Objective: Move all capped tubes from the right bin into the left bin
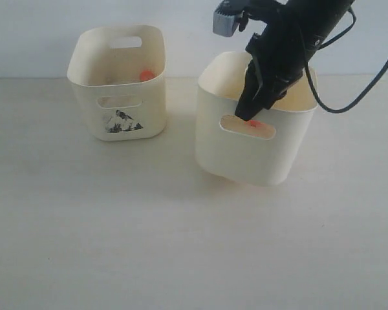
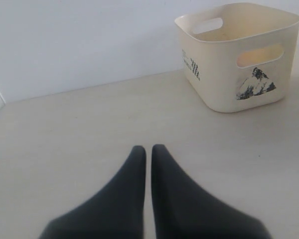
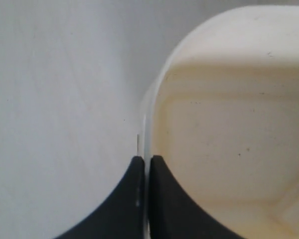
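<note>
At right bin [image 1: 242,161] rim | right gripper [image 1: 246,116] closed | left gripper [image 2: 148,149] closed above table [image 2: 65,144]

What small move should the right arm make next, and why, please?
Probably lift the right bin slightly and start toward the left bin: the right gripper appears shut on its near wall, and an orange cap shows through its handle slot.
</note>
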